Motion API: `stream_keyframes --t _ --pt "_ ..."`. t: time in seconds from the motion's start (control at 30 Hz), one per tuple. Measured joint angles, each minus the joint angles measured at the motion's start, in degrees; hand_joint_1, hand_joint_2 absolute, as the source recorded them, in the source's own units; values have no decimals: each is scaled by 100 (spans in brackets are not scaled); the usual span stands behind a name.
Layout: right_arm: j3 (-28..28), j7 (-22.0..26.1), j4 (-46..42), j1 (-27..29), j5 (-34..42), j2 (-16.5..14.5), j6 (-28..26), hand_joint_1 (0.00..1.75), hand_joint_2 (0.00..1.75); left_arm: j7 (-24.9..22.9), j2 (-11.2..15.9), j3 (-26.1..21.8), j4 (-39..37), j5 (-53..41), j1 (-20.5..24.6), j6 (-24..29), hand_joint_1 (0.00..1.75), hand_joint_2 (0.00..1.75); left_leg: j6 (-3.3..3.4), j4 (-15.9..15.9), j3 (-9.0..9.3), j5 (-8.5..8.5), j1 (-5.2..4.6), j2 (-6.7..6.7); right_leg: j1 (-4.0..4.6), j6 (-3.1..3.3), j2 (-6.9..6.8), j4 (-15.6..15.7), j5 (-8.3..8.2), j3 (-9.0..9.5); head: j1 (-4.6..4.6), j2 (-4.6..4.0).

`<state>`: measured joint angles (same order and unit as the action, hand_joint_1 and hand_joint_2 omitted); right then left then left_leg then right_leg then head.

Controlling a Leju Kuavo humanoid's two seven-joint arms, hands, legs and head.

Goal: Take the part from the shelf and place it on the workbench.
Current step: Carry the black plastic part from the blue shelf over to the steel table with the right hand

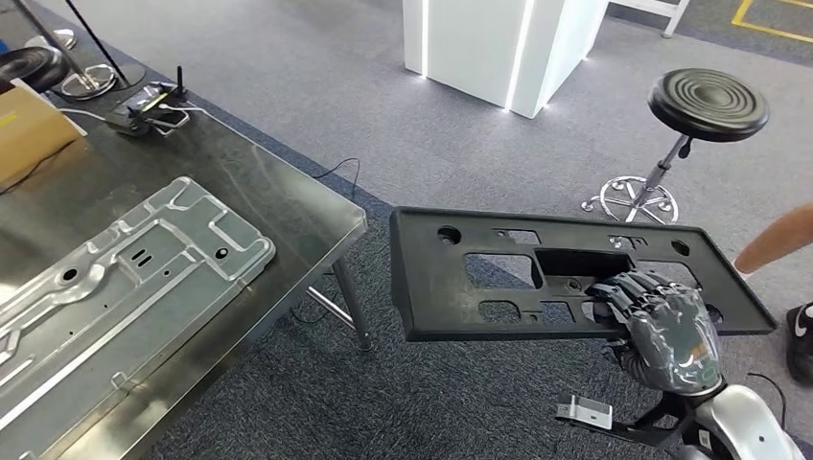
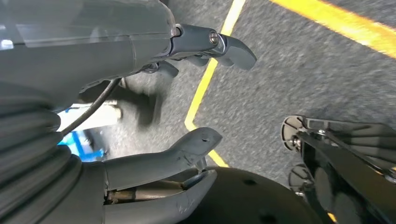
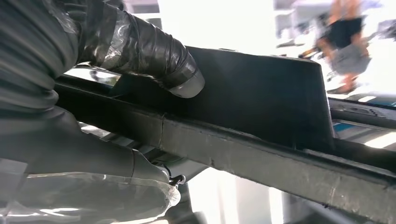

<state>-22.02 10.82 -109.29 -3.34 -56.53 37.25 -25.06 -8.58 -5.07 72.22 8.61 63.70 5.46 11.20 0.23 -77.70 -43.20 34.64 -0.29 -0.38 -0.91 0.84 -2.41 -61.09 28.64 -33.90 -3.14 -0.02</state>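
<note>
We see our right hand (image 1: 662, 331) gripping the black plastic part (image 1: 499, 273) along its near edge, fingers curled over the top through a cutout; in the right wrist view the thumb (image 3: 154, 56) presses against the part's dark wall (image 3: 261, 98) while the rest of the panel runs out of frame. The part hangs level in the air over the carpet, off the workbench's corner at about 3 o'clock from it, not touching it. Our left hand (image 2: 154, 116) holds nothing, its fingers apart above grey floor with a yellow line (image 2: 205, 84); the dark shapes beside it are too blurred to name. The steel workbench (image 1: 259, 182) is cut off at the left and bottom edges and carries a stamped grey metal panel (image 1: 125, 278), a cardboard box (image 1: 29, 134) at 10 o'clock and a small black device with cables (image 1: 149, 103). At 2 o'clock a black stool (image 1: 708, 103) stands on the carpet near a white lit pillar (image 1: 499, 48); a person's arm (image 1: 777, 240) enters at 3 o'clock.
</note>
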Motion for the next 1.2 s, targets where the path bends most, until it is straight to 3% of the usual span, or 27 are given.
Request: stream_keyframes --t 0.03,0.1,0.17,0.23,0.3,0.37,0.43,0.5,0.53,0.57,0.6,0.67,0.73,0.8,0.83,0.87,0.93,1.0,1.03,1.07,1.1,1.13,1.2 --pt "-108 -6 93 -263 -26 -65 187 175 175 -15 1 4 0 10 -3 -2 0 175 23 43 17 -89 -8 1 14 4 -61 0 3 2 -1 0" --pt "-404 -76 311 -851 -68 -241 523 175 175 -41 2 10 0 36 3 -3 0 175 88 753 374 -500 -47 62 31 14 -167 0 15 25 1 1" --pt "-742 -194 545 -1466 -106 -442 782 175 175 -51 5 14 0 61 26 -2 0 175 165 1530 749 -784 -136 320 40 9 -273 11 25 55 2 1" --pt "-1112 -330 773 -2070 -113 -630 972 175 175 -37 12 18 0 84 51 -7 0 175 230 1804 845 -832 -219 467 31 -28 -379 28 23 69 2 1" --pt "-1469 -458 937 -2575 -52 -776 1114 175 175 -16 14 27 0 96 60 -23 0 175 279 1878 863 -884 -224 340 18 -84 -482 43 37 93 0 1" --pt "-1765 -551 1076 -3032 76 -878 1256 175 175 -5 10 45 0 97 70 -38 0 175 322 1991 927 -958 -178 182 8 -128 -289 -100 143 54 3 0" --pt "-1984 -612 1217 -3442 219 -927 1405 175 175 -3 4 72 0 96 87 -43 0 175 351 2045 959 -1005 -141 29 -4 -155 71 -633 405 -204 7 0" --pt "-2140 -649 1354 -3717 326 -960 1538 175 175 -5 -5 102 0 100 91 -36 0 175 362 2033 960 -1005 -122 -146 -11 -186 205 -1273 603 -576 8 1" --pt "-2210 -662 1421 -3823 364 -982 1598 175 175 -9 -10 114 0 104 88 -29 0 175 358 2018 962 -997 -114 -250 -20 -202 219 -1399 559 -687 8 1" --pt "-2269 -670 1476 -3920 393 -1007 1649 175 175 -19 -14 123 0 108 82 -19 0 175 347 1991 963 -982 -104 -350 -30 -215 229 -1319 403 -702 8 1" --pt "-2319 -678 1519 -4021 419 -1036 1697 175 175 -32 -16 130 0 112 77 -11 0 175 329 1953 966 -957 -93 -449 -44 -224 262 -1036 159 -619 8 1" --pt "-2417 -699 1606 -4222 463 -1115 1801 175 175 -74 -18 145 0 116 71 1 0 175 278 1853 938 -891 -67 -613 -81 -230 518 -382 -203 -374 9 0" --pt "-2526 -736 1722 -4415 489 -1251 1907 175 175 -115 -19 155 0 141 73 22 0 175 210 1796 861 -864 -28 -746 -85 -211 725 -75 -248 -254 10 1" --pt "-2666 -809 1909 -4591 493 -1504 1991 175 175 -147 -18 156 0 195 59 53 0 175 129 1810 809 -879 8 -856 -66 -152 659 6 -228 -226 14 1" --pt "-2743 -852 2019 -4670 487 -1661 2019 175 175 -160 -20 156 0 218 49 65 0 175 88 1800 799 -870 4 -787 -67 -113 594 55 -237 -196 14 1" --pt "-2817 -884 2123 -4742 480 -1812 2037 175 175 -171 -21 156 0 232 49 72 0 175 46 1725 761 -824 -5 -631 -77 -68 525 107 -246 -157 2 0" --pt "-2942 -912 2278 -4861 469 -2039 2051 175 175 -183 -21 155 0 243 74 82 0 175 -38 1247 503 -587 -5 -220 -73 -2 350 180 -242 -74 -22 0" --pt "-3046 -920 2390 -4923 466 -2161 2049 175 175 -187 -14 155 0 253 92 91 0 175 -110 539 80 -328 39 -60 -54 21 137 197 -199 -16 -31 1" --pt "-3095 -928 2438 -4932 466 -2197 2046 175 175 -189 -10 155 0 259 86 96 0 175 -136 334 -63 -312 58 -41 -50 20 29 197 -170 11 -32 1" --pt "-3134 -935 2479 -4935 467 -2222 2043 175 175 -190 -7 155 0 265 74 98 0 175 -157 327 -103 -399 75 -24 -49 15 -68 196 -142 39 -31 1" --pt "-3171 -942 2514 -4940 467 -2245 2041 175 175 -192 -2 155 0 269 57 101 0 175 -170 566 -13 -594 87 16 -51 3 -156 196 -112 73 -31 1" --pt "-3199 -945 2541 -4950 468 -2269 2039 175 175 -193 3 155 0 273 42 104 0 175 -176 964 168 -838 95 105 -51 -15 -232 196 -80 112 -31 1" --pt "-3241 -945 2585 -4982 471 -2309 2038 175 175 -197 14 155 -1 277 28 109 0 175 -139 1675 509 -1146 59 327 -25 -74 -354 192 -15 177 -27 1"
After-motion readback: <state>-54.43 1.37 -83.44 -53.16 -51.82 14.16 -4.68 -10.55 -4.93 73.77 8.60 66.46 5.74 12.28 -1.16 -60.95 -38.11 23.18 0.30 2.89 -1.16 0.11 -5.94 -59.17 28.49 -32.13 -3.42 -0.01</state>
